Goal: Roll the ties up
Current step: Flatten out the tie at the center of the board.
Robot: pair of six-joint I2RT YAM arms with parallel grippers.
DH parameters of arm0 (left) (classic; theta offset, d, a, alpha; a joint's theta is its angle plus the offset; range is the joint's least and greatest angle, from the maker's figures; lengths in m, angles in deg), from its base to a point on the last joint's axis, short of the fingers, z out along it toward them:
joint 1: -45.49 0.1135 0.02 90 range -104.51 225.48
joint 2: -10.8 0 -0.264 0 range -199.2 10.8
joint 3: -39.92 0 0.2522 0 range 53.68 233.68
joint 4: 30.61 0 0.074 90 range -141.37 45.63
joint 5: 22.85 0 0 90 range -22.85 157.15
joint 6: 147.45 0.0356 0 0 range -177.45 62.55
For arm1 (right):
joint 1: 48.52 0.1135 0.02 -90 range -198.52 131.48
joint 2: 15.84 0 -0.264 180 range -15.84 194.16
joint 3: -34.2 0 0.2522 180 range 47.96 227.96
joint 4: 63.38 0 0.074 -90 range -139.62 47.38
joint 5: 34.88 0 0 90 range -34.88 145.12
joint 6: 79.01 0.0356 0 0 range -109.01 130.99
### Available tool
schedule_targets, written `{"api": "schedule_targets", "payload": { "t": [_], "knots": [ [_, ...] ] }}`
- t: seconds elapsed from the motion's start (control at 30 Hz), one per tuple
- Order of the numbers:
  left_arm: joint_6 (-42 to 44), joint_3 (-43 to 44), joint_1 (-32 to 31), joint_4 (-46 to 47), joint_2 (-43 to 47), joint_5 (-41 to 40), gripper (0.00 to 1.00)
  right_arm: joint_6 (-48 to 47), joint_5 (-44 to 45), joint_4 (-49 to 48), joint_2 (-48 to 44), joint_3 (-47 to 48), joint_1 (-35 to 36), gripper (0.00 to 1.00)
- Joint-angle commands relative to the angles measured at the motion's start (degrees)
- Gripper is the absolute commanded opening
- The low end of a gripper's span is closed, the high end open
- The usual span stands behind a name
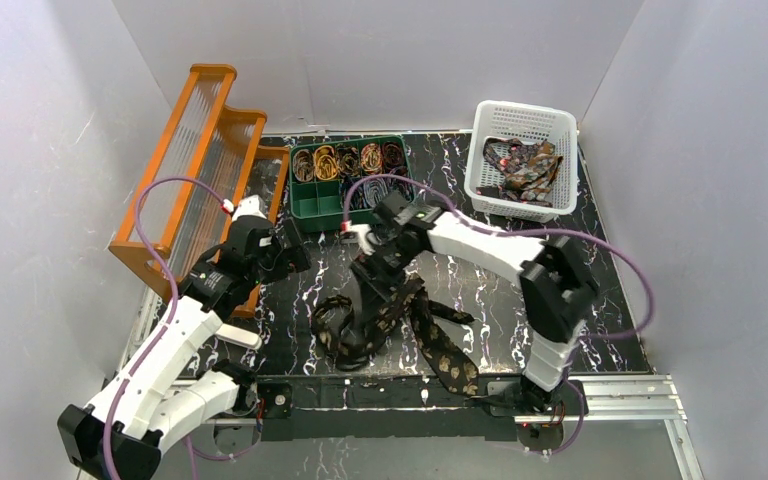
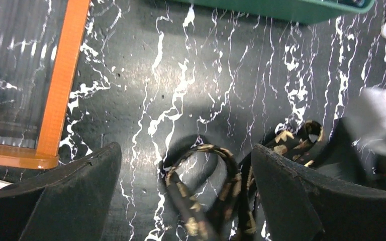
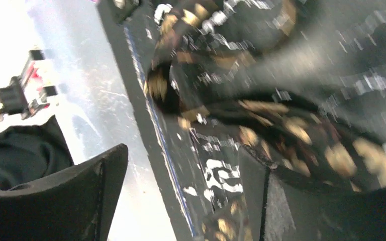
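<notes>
1. tie limp on the tabletop near the front edge, unrolled, looped at its left end, one end trailing toward the right arm's base.
2. right claw low over the middle of the tie, pointing down.
3. in the right wrist view, fingers well apart, jaws wide, nothing gripped between them. tabletop edge visible in the gap. tie draped below, in view between the fingers. too blurred to tell whether touching.
4. left claw spread wide and empty, hovering just beside the rack, left of the tie.
5. in the left wrist view, the tie's loop flat on the tabletop below, between the two fingers, apart from both.
6. coils side by side in the back row of the tray, behind both claws.
7. loose ties heaped in the basket at the back right, right of the tray.
8. rack along the left side of the tabletop, tilted against the wall.
</notes>
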State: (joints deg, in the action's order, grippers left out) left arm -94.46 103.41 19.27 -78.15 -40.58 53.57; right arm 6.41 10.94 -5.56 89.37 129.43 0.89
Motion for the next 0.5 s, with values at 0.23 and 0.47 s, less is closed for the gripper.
{"api": "schedule_targets", "payload": {
  "t": [0.23,0.47],
  "knots": [
    [6.3,-4.6,-0.8,2.0,-4.5,22.3,0.98,40.7,16.0,-24.2,-40.1,-36.0,-5.2,0.93],
    [3.6,-8.5,-1.7,1.0,-10.1,9.6,0.98,45.9,20.5,-26.4,-38.0,-43.0,-5.3,0.9]
  ]
}}
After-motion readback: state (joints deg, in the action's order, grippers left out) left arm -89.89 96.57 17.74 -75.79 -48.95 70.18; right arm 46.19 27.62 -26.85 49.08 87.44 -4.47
